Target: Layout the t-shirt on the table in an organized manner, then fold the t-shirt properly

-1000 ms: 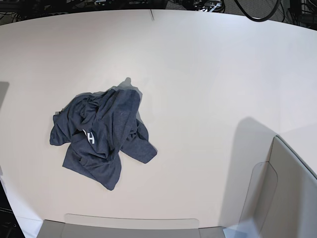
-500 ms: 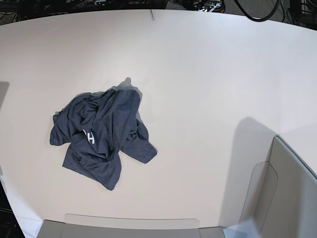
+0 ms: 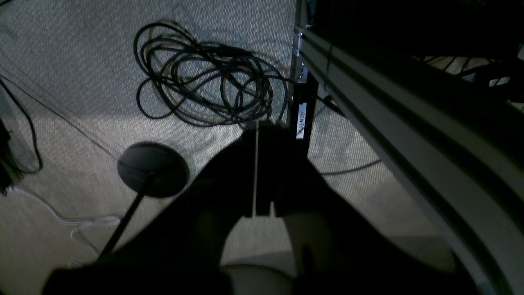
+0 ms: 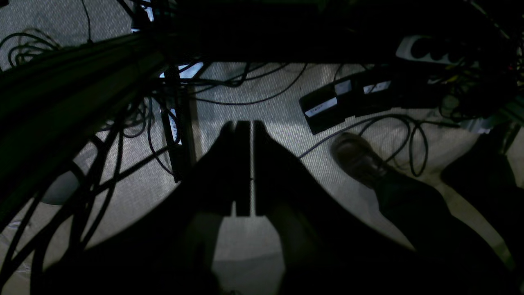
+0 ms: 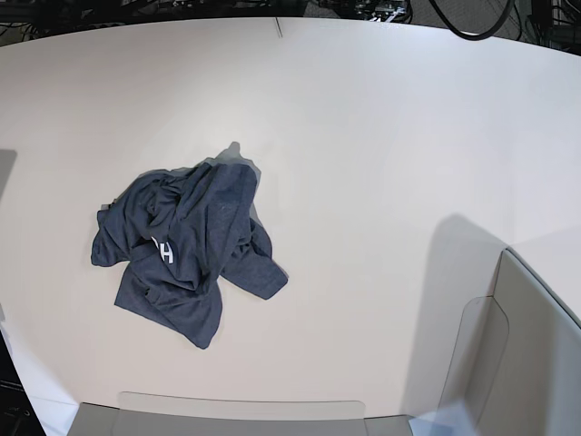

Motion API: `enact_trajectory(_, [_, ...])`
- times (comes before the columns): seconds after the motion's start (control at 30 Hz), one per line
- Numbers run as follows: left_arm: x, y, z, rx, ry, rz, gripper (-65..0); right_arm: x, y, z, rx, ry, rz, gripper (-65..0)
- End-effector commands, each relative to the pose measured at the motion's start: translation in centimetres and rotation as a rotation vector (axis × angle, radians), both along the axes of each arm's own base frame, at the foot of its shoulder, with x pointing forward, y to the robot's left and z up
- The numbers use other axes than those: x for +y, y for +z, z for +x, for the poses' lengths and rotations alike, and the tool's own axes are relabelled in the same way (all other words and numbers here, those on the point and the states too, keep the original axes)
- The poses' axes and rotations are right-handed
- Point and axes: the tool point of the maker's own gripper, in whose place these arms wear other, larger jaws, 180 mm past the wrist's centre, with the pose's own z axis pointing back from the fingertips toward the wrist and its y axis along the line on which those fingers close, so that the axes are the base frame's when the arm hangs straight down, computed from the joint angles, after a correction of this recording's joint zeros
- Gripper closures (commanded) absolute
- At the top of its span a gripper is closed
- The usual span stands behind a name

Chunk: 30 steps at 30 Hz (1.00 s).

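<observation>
1. Two end effectors, neither above the table (image 5: 363, 136): the left end effector (image 3: 258, 172) and the right end effector (image 4: 245, 172) both hang below the tabletop level, each looking down at carpeted floor, each clenched on nothing, fingers pressed together.

2. The t-shirt (image 5: 186, 250) lies crumpled in a heap on the table, toward the left side of the base view and well short of the table's far edge. Its bulk runs roughly diagonally, from the upper right of the heap down to a loose flap at the lower left.

3. Judged from the rig layout, the arm carrying the right wrist camera sits on that same side of the table as the t-shirt, so it looks the nearer one for a first reach; the left arm would have to cross most of the bare table.

4. Only a fragment of white lettering (image 5: 164, 252) shows in a fold of the t-shirt; collar, sleeves and hem cannot be told apart in the bunched cloth.

5. Parts of both arms appear at the top of the base view. The wrist views are dark: a cable coil (image 3: 204, 82) and a round stand base (image 3: 152, 169) lie under the left end effector, a shoe (image 4: 356, 157) beside the right one.
</observation>
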Motion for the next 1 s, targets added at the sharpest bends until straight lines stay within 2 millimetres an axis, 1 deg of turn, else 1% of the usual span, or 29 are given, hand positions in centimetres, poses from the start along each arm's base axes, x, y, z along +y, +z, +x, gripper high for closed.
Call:
enact_trajectory(0.0, [0.3, 0.1, -0.8, -0.005, 0.006, 0.005, 0.0, -0.3, 0.1, -0.5, -0.005, -0.004, -0.005, 0.0])
enact_trajectory(0.07, [0.7, 0.4, -1.2, -0.026, 0.005, 0.014, 0.0, -1.1, 0.3, -1.1, -0.011, 0.0, -0.018, 0.0])
enact_trajectory(0.1, [1.4, 0.5, -1.3, -0.034, 0.003, 0.025, 0.0, -1.4, 0.4, -1.4, -0.013, 0.001, -0.023, 0.0])
enact_trajectory(0.13, [1.6, 0.6, -1.5, -0.04, 0.002, 0.029, 0.0, -1.7, 0.5, -1.7, -0.017, 0.002, -0.029, 0.0])
enact_trajectory(0.2, [1.7, 0.9, -2.2, -0.047, 0.001, 0.033, 0.0, -2.0, 0.7, -2.3, -0.02, 0.004, -0.035, 0.0])
enact_trajectory(0.27, [1.9, 1.1, -2.9, -0.055, 0.0, 0.037, 0.0, -3.2, 1.1, -3.2, -0.023, 0.014, -0.053, 0.0])
enact_trajectory(0.33, [2.0, 1.4, -3.6, -0.056, -0.001, 0.04, 0.0, -3.7, 1.4, -3.7, -0.03, 0.033, -0.065, 0.0])
enact_trajectory(0.4, [2.1, 1.7, -4.1, -0.064, -0.003, 0.044, 0.0, -4.0, 1.8, -4.1, -0.042, 0.064, -0.075, 0.0])
enact_trajectory(0.43, [2.2, 1.8, -4.3, -0.067, -0.002, 0.045, 0.0, -4.7, 2.1, -4.1, -0.05, 0.083, -0.088, 0.0])
enact_trajectory(0.5, [2.3, 2.3, -4.8, -0.061, -0.001, 0.048, 0.0, -5.2, 2.8, -4.2, -0.073, 0.114, -0.103, 0.0])
enact_trajectory(0.57, [2.6, 3.0, -4.6, -0.071, 0.034, 0.045, 0.0, -5.3, 3.5, -4.3, -0.094, 0.128, -0.109, 0.0])
enact_trajectory(0.6, [2.8, 3.5, -5.0, -0.068, 0.058, 0.042, 0.0, -5.8, 3.9, -4.3, -0.109, 0.133, -0.116, 0.0])
enact_trajectory(0.77, [5.7, 5.9, -5.4, -0.062, 0.149, 0.039, 0.0, -9.0, 7.2, -4.0, -0.19, 0.189, -0.175, 0.0])
enact_trajectory(0.87, [6.6, 7.4, -5.4, -0.067, 0.186, 0.023, 0.0, -10.1, 9.2, -3.8, -0.231, 0.229, -0.195, 0.0])
enact_trajectory(0.9, [6.8, 7.8, -5.3, -0.072, 0.192, 0.019, 0.0, -10.3, 9.8, -3.7, -0.241, 0.239, -0.198, 0.0])
enact_trajectory(0.97, [7.3, 8.8, -5.7, -0.075, 0.2, 0.014, 0.0, -10.5, 10.8, -3.8, -0.258, 0.259, -0.203, 0.0])
